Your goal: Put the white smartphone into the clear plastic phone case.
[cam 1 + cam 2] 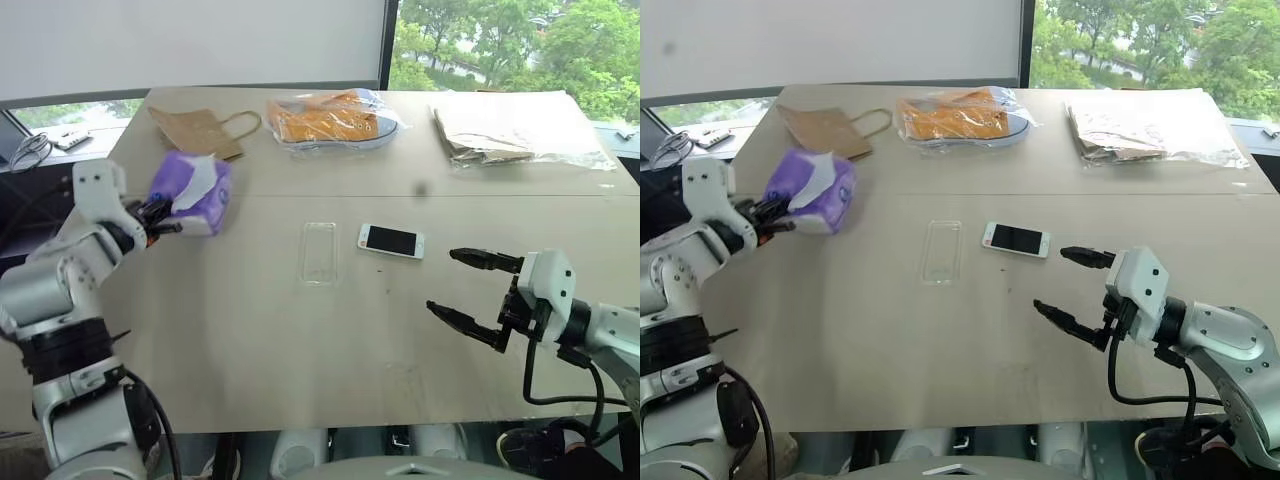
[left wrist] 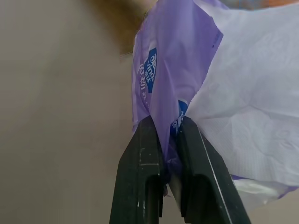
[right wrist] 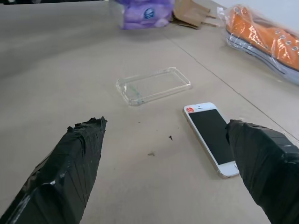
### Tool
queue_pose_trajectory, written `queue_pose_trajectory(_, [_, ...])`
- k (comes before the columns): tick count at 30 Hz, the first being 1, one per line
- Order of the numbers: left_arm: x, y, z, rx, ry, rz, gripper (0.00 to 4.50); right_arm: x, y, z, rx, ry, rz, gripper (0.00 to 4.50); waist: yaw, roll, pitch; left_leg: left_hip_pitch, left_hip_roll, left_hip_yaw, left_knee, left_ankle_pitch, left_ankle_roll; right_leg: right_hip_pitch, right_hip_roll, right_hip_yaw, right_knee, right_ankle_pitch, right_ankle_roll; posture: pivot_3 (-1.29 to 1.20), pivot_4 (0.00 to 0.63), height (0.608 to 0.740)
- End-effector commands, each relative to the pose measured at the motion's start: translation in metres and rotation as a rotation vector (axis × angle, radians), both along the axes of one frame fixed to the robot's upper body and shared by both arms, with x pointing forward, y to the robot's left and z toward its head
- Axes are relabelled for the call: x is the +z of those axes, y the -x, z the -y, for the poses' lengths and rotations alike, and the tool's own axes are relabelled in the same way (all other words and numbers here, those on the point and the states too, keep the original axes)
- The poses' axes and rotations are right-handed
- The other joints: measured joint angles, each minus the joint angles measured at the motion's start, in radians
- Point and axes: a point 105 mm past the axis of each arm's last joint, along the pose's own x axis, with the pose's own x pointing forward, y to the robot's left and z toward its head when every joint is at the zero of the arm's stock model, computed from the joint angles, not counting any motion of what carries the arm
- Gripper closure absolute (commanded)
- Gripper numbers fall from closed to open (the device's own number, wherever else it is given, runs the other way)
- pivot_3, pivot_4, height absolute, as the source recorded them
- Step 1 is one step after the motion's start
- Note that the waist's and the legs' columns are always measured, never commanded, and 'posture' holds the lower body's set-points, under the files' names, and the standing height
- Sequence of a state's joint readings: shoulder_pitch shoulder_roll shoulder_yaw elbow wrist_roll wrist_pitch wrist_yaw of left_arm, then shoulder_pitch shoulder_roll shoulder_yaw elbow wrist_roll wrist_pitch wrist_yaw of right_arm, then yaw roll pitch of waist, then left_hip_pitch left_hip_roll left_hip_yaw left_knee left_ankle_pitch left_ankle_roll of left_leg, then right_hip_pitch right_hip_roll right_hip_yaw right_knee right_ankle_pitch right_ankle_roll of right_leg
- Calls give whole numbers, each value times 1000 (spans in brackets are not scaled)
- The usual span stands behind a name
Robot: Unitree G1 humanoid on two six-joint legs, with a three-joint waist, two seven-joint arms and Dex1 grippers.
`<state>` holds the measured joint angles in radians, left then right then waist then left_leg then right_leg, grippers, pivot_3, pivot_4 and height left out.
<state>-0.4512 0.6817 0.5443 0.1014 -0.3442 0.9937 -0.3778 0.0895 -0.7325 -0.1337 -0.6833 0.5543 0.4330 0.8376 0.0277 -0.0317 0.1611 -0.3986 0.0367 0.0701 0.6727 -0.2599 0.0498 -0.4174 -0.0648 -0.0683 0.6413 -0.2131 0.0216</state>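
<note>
Left hand (image 1: 172, 217) pinching purple tissue pack (image 1: 192, 192), right hand (image 1: 472, 291) spread wide near white smartphone (image 1: 391, 241).

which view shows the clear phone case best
The right wrist view: the case lies close and its raised rim reads plainly, left of the phone. The head views show only a faint outline on the table; the left wrist view shows the tissue pack instead.

White smartphone (image 1: 391, 241) with black screen, clear case (image 1: 319, 252), purple tissue pack (image 1: 192, 193).
</note>
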Motion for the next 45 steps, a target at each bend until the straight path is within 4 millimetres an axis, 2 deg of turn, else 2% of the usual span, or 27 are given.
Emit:
queue_pose_trajectory(1, [13, 2, -9, 16, -35, 48, 3329, 6, 2, -2, 32, 8, 31, 0, 3, -1, 0, 0, 0, 0, 0, 0, 0, 0, 0, 0, 0, 0, 0, 0, 150, 740])
queue_pose_trajectory(2, [14, 3, -12, 21, -24, 52, 3010, 6, 2, -1, 33, 10, 30, 0, 4, -1, 0, 0, 0, 0, 0, 0, 0, 0, 0, 0, 0, 0, 0, 0, 150, 740])
queue_pose_trajectory(4, [24, 4, -17, 38, -11, 89, 2060, 6, 3, 1, 29, 14, 29, 0, 3, -1, 0, 0, 0, 0, 0, 0, 0, 0, -2, 0, 0, 0, -1, 0, 150, 740])
queue_pose_trajectory(5, [35, 5, -21, 56, -9, 127, 1678, 6, 4, 2, 24, 17, 28, 0, 1, -1, 0, 0, 1, 0, 0, 0, 0, 0, -4, 0, 0, 0, -1, 0, 150, 740])
queue_pose_trajectory(6, [48, 5, -24, 65, -1, 177, 1074, 6, 5, 3, 18, 19, 26, 0, 0, -1, 0, 0, 1, 0, 0, 0, 0, 0, -4, 0, 1, 0, -1, 0, 150, 740])
queue_pose_trajectory(8, [78, 2, -18, -13, -18, 279, 145, 6, 7, 5, 6, 22, 23, 0, 1, -3, 1, 0, 1, -1, 0, 0, 0, 0, -4, -1, 1, 0, -1, 0, 150, 740])
queue_pose_trajectory(9, [90, 0, -6, -109, -18, 313, 145, 6, 8, 5, 2, 23, 22, 0, 0, -3, 1, 0, 1, -1, 0, 0, 0, 0, -4, -1, 1, 0, -1, 0, 150, 740])
queue_pose_trajectory(10, [102, -1, 15, -254, -7, 338, 145, 6, 9, 5, -1, 23, 21, 0, -1, -3, 1, 0, 1, 0, 0, 0, 0, 0, -4, -1, 1, 0, -1, 0, 150, 740])
queue_pose_trajectory(12, [109, 2, 65, -579, -47, 304, 145, 6, 12, 6, -8, 22, 19, 0, 1, -3, 1, 0, 1, 1, 0, 0, -1, 0, -5, -1, 1, 0, -1, 0, 150, 740])
queue_pose_trajectory(14, [99, 11, 100, -842, -92, 222, 145, 6, 13, 7, -17, 27, 20, 0, 2, -2, 1, 0, -1, 1, 0, 2, -4, 0, -4, -2, 0, -1, -2, 0, 150, 740])
queue_pose_trajectory(16, [83, 17, 125, -1045, -150, 131, 145, 7, 13, 9, -32, 30, 25, 0, -1, 0, 1, 1, -1, 4, 0, 2, -3, 0, -5, -1, 0, -2, -4, 0, 150, 740])
queue_pose_trajectory(20, [47, 16, 153, -1350, -383, 26, 145, 9, 15, 11, -58, 34, 34, 0, -7, 0, 1, 1, 0, 4, 0, 0, 0, 0, -1, -1, 0, -2, -4, 0, 150, 740])
queue_pose_trajectory(24, [16, 2, 172, -1619, -676, -13, 145, 10, 23, 13, -101, 37, 37, 0, -5, 0, 1, 0, 1, 2, 0, 0, 1, -1, 3, 0, 0, -2, -5, 0, 150, 740])
queue_pose_trajectory(29, [-9, -8, 187, -1848, -885, -43, 145, 10, 33, 12, -153, 30, 32, 0, 1, 0, 1, -1, 0, 5, 1, -1, 2, -2, 3, 0, 0, -2, -4, 0, 150, 740])
queue_pose_trajectory(33, [-17, -13, 188, -1950, -986, -90, 145, 11, 41, 12, -182, 23, 26, 0, 0, 0, 2, -4, 0, 5, 3, -2, 4, -3, 3, 0, 0, -1, -2, 0, 150, 740])
queue_pose_trajectory(37, [-18, -20, 186, -1989, -1060, -122, 145, 2, 51, 9, -157, 53, -21, 0, 1, 0, 1, -5, 0, 4, 4, -2, 4, -4, 3, 0, 0, -2, 3, 0, 150, 740])
queue_pose_trajectory(41, [-22, -23, 181, -2008, -1104, -189, 145, 2, 50, 10, -163, 56, -16, 0, -1, 0, 2, -6, 1, 4, 6, -3, 4, -4, 3, 0, 0, -2, 3, 0, 150, 740])
queue_pose_trajectory(44, [-34, -24, 181, -2023, -1122, -233, 949, 4, 46, 11, -175, 63, 8, 0, -1, 0, 1, -6, 1, 3, 7, -3, 5, -4, 3, -1, 0, -2, 3, 0, 150, 740])
queue_pose_trajectory(45, [-39, -25, 181, -2021, -1137, -247, 1371, 4, 45, 10, -177, 63, 13, 0, -1, 0, 0, -6, 1, 4, 7, -3, 5, -4, 3, -1, 0, -2, 3, 0, 150, 740])
